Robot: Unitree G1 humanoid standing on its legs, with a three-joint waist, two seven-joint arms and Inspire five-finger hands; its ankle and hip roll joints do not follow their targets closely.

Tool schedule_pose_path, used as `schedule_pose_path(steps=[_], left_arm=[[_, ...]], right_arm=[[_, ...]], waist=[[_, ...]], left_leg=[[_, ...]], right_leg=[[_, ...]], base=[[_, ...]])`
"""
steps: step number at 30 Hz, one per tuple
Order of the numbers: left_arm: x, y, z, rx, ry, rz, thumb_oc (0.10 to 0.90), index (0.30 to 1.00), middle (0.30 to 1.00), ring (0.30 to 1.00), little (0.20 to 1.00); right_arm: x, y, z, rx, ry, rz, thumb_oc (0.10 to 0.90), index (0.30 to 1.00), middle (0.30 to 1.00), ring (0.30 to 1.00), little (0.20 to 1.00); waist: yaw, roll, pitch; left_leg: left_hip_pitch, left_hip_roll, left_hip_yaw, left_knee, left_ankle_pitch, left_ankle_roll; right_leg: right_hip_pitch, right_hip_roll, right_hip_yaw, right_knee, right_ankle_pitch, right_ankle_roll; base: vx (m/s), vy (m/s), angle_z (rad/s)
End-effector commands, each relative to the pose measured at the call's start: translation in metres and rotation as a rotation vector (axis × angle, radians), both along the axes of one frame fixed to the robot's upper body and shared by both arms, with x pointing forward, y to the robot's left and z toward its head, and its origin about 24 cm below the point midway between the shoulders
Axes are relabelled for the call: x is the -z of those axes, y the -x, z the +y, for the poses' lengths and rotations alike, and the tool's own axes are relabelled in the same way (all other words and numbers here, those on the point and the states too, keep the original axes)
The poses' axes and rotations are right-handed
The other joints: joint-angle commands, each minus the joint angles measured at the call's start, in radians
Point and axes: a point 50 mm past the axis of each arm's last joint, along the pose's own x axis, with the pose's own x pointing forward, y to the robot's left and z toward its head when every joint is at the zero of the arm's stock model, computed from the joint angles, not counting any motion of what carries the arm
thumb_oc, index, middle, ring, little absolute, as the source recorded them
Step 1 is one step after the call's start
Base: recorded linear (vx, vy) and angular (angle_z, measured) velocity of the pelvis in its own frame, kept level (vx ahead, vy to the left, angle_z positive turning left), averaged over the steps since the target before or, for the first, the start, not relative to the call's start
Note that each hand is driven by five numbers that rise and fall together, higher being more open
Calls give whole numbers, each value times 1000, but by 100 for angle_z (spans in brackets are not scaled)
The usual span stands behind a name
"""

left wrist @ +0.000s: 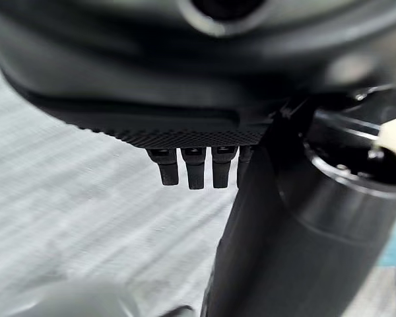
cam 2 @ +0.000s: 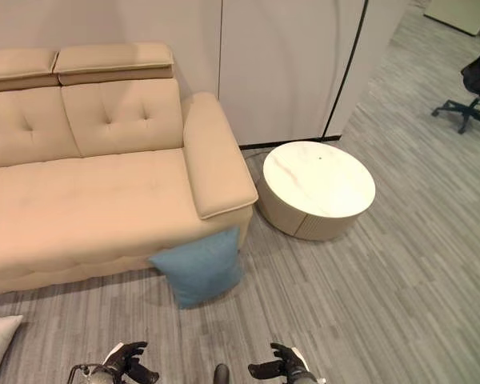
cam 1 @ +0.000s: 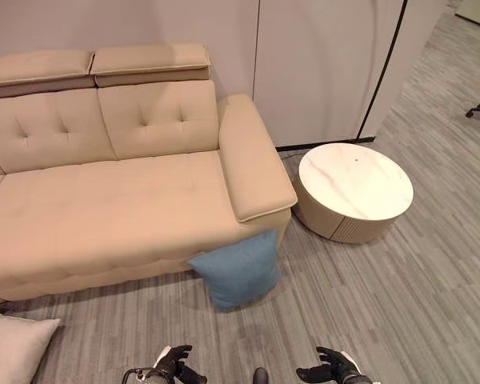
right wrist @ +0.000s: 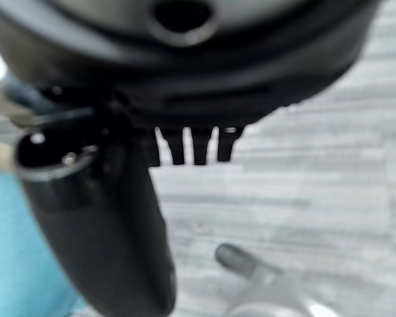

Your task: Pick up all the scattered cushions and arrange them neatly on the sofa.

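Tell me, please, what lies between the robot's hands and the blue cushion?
Bare grey floor, seen in the left eye view, separates the left hand and right hand from the blue cushion.

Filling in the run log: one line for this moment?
blue cushion on floor against sofa | white cushion on floor | left hand open | right hand open

The left robot hand (cam 1: 174, 364) sits at the bottom edge of the frame, left of centre, fingers loosely spread and empty. The right robot hand (cam 1: 330, 369) sits at the bottom edge, right of centre, fingers relaxed and pointing inward toward the left one, also empty. The two are level and well apart. In each wrist view the fingers (left wrist: 195, 170) hang straight, with the thumb (right wrist: 119, 224) standing out beside them.
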Motion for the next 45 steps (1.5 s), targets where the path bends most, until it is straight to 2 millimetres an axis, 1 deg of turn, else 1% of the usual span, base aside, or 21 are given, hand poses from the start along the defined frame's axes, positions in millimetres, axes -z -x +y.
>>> schedule_pose_path(steps=[1, 3, 5, 7, 9, 14, 15, 17, 20, 21, 24, 25, 27, 29, 30, 32, 34, 36, 38, 40, 45], left_arm=[[-2, -10, -17, 42, 45, -51, 800, 900, 900, 900, 900], [-1, -7, -18, 56, 49, -36, 800, 900, 900, 900, 900], [0, -5, -18, 60, 49, -29, 800, 900, 900, 900, 900], [3, 2, -19, 51, 56, -8, 800, 900, 900, 900, 900], [5, 9, -15, 30, 49, 12, 800, 900, 900, 900, 900], [7, 19, -4, -15, 36, 52, 800, 900, 900, 900, 900], [7, 19, -1, -20, 29, 54, 800, 900, 900, 900, 900], [6, 20, 3, -18, 20, 57, 800, 900, 900, 900, 900], [6, 20, 5, -26, 15, 55, 800, 900, 900, 900, 900], [5, 18, 4, -20, 12, 49, 800, 900, 900, 900, 900], [6, 18, 3, -14, 11, 48, 800, 900, 900, 900, 900], [5, 17, 3, -16, 6, 40, 800, 900, 900, 900, 900], [5, 19, 7, -23, -7, 42, 800, 900, 900, 900, 900], [4, 13, 4, -35, 6, 16, 800, 900, 900, 900, 900], [-2, -6, -3, -44, 26, -56, 800, 900, 900, 900, 900], [-5, -12, -5, -46, 34, -82, 800, 900, 900, 900, 900], [-7, -17, -8, -45, 45, -103, 800, 900, 900, 900, 900], [-7, -17, -9, -46, 54, -109, 800, 900, 900, 900, 900], [-6, -15, -9, -49, 59, -102, 800, 900, 900, 900, 900], [-7, -15, -8, -50, 56, -103, 800, 900, 900, 900, 900], [-7, -15, -2, -50, 42, -97, 800, 900, 900, 900, 900]], right_arm=[[-8, -5, -25, 48, 56, -48, 800, 900, 900, 900, 900], [-8, -4, -25, 47, 55, -47, 800, 900, 900, 900, 900], [-8, -4, -24, 44, 55, -47, 800, 900, 900, 900, 900], [-7, -4, -23, 39, 54, -47, 800, 900, 900, 900, 900], [-6, -3, -20, 30, 47, -41, 800, 900, 900, 900, 900], [-4, -3, -13, 0, 35, -26, 800, 900, 900, 900, 900], [-5, -6, -10, -8, 25, -33, 800, 900, 900, 900, 900], [-4, -7, -7, -6, 12, -37, 800, 900, 900, 900, 900], [-5, -8, -5, -6, 6, -44, 800, 900, 900, 900, 900], [-6, -11, -6, -5, 9, -52, 800, 900, 900, 900, 900], [-6, -13, -7, -5, 15, -55, 800, 900, 900, 900, 900], [-7, -15, -9, -15, 24, -55, 800, 900, 900, 900, 900], [-6, -12, -8, -27, 23, -44, 800, 900, 900, 900, 900], [-7, -10, -14, -4, 29, -50, 800, 900, 900, 900, 900], [-11, -14, -22, 29, 48, -80, 800, 900, 900, 900, 900], [-12, -15, -24, 34, 54, -86, 800, 900, 900, 900, 900], [-12, -13, -27, 48, 56, -83, 800, 900, 900, 900, 900], [-11, -9, -29, 59, 56, -74, 800, 900, 900, 900, 900], [-11, -7, -30, 58, 62, -69, 800, 900, 900, 900, 900], [-11, -9, -29, 59, 60, -78, 800, 900, 900, 900, 900], [-10, -8, -25, 45, 52, -79, 800, 900, 900, 900, 900]], waist=[[-17, 24, 23], [-15, 33, 22], [-11, 39, 24], [-2, 51, 26], [7, 55, 19], [26, 59, 10], [24, 62, 20], [17, 63, 19], [14, 64, 17], [14, 71, 20], [6, 67, 23], [-10, 63, 27], [-11, 45, 13], [-19, 46, 8], [-29, 43, 32], [-32, 39, 41], [-36, 38, 44], [-38, 39, 42], [-36, 43, 39], [-41, 49, 40], [-36, 41, 36]], left_leg=[[5, 5, 12, -313, 78, 36], [-12, -44, 60, -414, 74, 48], [-32, -65, 69, -423, 89, 52], [-24, -75, 69, -457, 101, 58], [-12, -95, 23, -461, 102, 71], [34, -90, 16, -496, 85, 113], [46, -87, 10, -495, 82, 127], [65, -84, -13, -507, 76, 131], [80, -75, -28, -519, 70, 128], [87, -58, -42, -521, 59, 121], [105, -54, -63, -523, 43, 114], [141, -41, -106, -536, 23, 100], [170, -3, -131, -557, 15, 68], [147, 45, -151, -539, 40, 33], [57, 88, -98, -450, 106, 2], [33, 92, -76, -417, 118, 3], [25, 99, -15, -406, 111, 5], [24, 83, 13, -422, 89, 13], [1, 31, 40, -466, 71, 35], [3, 23, 64, -491, 78, 39], [7, 11, 55, -504, 82, 46]], right_leg=[[7, -38, 34, 74, -86, 163], [28, -28, 33, 66, -97, 171], [35, -20, 39, 69, -101, 171], [43, 0, 61, 83, -114, 174], [43, 5, 73, 119, -128, 176], [-11, -25, 34, 303, -137, 220], [-59, -38, 21, 405, -95, 249], [-89, -44, 39, 437, -77, 259], [-91, -63, 55, 393, -91, 247], [-113, -93, 66, 338, -90, 238], [-135, -116, 105, 252, -62, 241], [-170, -109, 184, 193, -22, 258], [-157, -98, 185, 180, -31, 255], [-137, -76, 163, 183, -52, 237], [-105, -66, 108, 159, -72, 210], [-100, -65, 92, 155, -75, 202], [-89, -63, 74, 147, -85, 192], [-80, -61, 65, 139, -90, 189], [-68, -53, 48, 136, -103, 186], [-73, -44, 43, 146, -112, 189], [-70, -40, 41, 156, -115, 189]], base=[[150, -38, -9], [155, 0, 10], [116, 34, 21], [121, 59, -10], [145, 62, -32], [104, 58, -8], [72, 40, -7], [126, -32, 4], [111, -94, 39], [170, -212, 38], [161, -204, 7], [293, -408, 4], [298, -587, 52], [120, -618, 143], [-28, -572, 107], [-34, -292, 76], [19, -113, 72], [56, -101, 3], [107, -62, 39], [63, 18, 37], [62, 35, -12]])
